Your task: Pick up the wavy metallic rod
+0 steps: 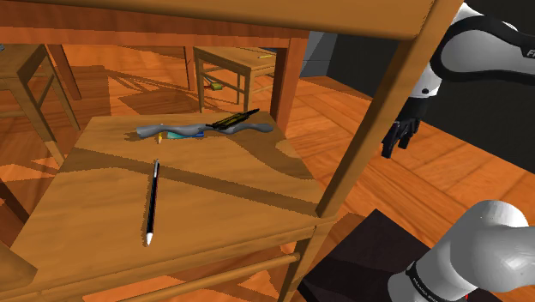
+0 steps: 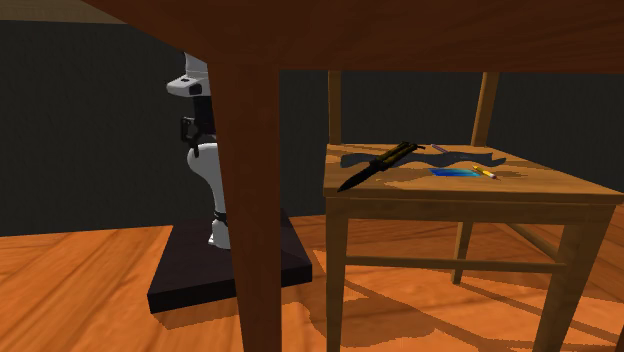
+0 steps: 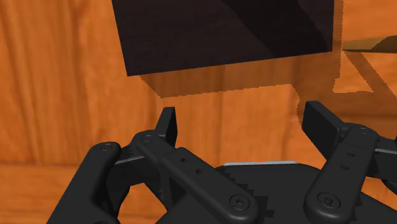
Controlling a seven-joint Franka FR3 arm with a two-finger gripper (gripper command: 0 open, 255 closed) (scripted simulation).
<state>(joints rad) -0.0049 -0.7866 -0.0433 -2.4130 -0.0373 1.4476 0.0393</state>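
Observation:
The wavy grey rod point(image 1: 176, 129) lies along the far side of a wooden seat point(image 1: 223, 206); in the second exterior view the rod point(image 2: 455, 158) looks dark. A black folding knife point(image 1: 233, 120) rests across one end of it. My gripper point(image 1: 395, 140) hangs off the seat on the shoulder view's right, over the floor and well apart from the rod. In the wrist view the gripper point(image 3: 245, 124) is open, its fingers point(image 3: 167, 124) wide apart with nothing between them, pointing down at the floor and the dark stand point(image 3: 222, 32).
A black pen point(image 1: 153, 202) lies in the middle of the seat. A small blue item point(image 1: 184, 135) and a pencil point(image 2: 485, 172) sit beside the rod. A slanted wooden backrest post of the chair stands between the gripper and the seat, with the backrest's top rail overhead.

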